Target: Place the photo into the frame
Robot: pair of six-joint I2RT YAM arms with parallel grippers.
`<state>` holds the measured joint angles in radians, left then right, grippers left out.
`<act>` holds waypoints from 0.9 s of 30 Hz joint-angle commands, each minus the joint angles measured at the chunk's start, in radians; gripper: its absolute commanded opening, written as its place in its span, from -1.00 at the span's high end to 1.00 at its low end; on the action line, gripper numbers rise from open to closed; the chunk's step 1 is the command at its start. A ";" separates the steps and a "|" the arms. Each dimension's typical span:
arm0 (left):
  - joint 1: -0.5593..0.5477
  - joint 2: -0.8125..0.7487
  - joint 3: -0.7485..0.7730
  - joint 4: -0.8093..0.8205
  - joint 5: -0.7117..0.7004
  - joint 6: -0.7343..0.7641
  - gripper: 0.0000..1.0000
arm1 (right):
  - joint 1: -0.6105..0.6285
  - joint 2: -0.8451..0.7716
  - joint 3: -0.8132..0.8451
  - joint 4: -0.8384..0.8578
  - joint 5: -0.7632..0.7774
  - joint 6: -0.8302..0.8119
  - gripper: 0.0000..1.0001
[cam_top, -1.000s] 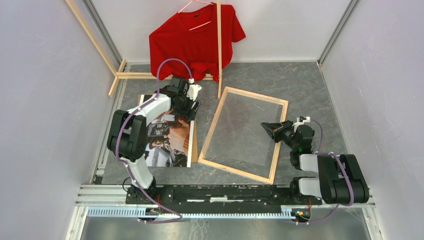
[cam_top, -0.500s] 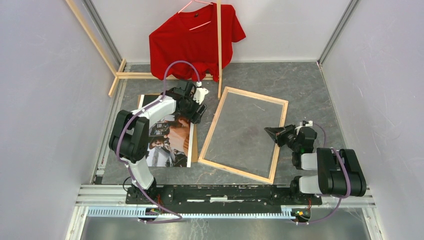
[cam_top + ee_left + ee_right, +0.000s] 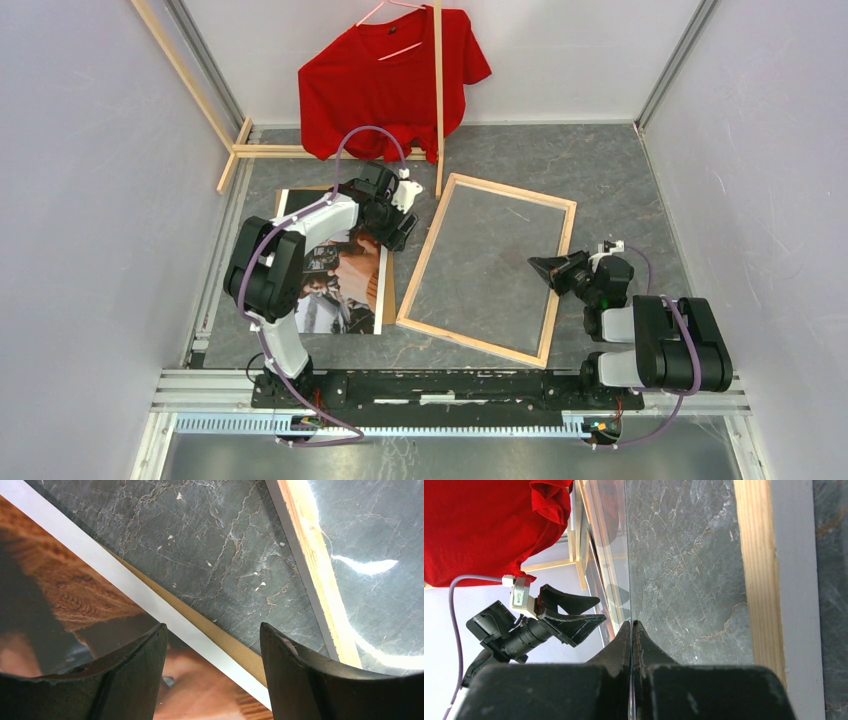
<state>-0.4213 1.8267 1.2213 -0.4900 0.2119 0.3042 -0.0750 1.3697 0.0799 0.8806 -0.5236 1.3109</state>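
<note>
While the left gripper [image 3: 212, 630] hangs wide open above the right edge of the photo [image 3: 345, 275], the print lies face up on the grey marbled table [image 3: 600, 170], left of the frame [image 3: 470, 342] and outside it. One finger [image 3: 125, 675] sits over the orange-and-dark picture and the other over bare tabletop; whether either touches anything cannot be told. A brown cardboard sheet [image 3: 389, 285] lies under the print, showing as a narrow strip beyond its white border. The frame rests flat with its pale wood face up, just beside the cardboard and not touching the print. At its right rail the right gripper [image 3: 631, 625] has its fingers pressed together on the thin edge of a clear pane [image 3: 480, 260] – the sheet runs edge-on between the tips in the wrist view, mirroring the gripper's own camera mount. The left arm hides much of the print's far half from above, and the figures in it are too small to make out. Behind, a red T-shirt [image 3: 385, 80] hangs from a pale wooden rack [image 3: 438, 100], its top cut off.
</note>
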 commanded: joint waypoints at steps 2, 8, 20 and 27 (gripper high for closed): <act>-0.008 0.006 0.001 0.043 -0.002 -0.036 -0.48 | -0.005 -0.012 0.043 0.040 -0.023 -0.097 1.00; -0.014 0.008 -0.003 0.046 -0.002 -0.033 -0.47 | -0.006 -0.012 0.034 0.034 -0.019 -0.114 1.00; -0.021 0.013 -0.003 0.050 0.001 -0.028 -0.47 | -0.032 -0.038 0.030 -0.013 -0.022 -0.156 1.00; -0.022 0.012 0.000 0.050 0.000 -0.027 -0.46 | -0.043 -0.055 0.032 -0.044 -0.024 -0.177 1.00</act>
<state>-0.4389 1.8393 1.2198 -0.4686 0.2115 0.3038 -0.1093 1.3342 0.0978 0.8303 -0.5407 1.1667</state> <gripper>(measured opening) 0.733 0.006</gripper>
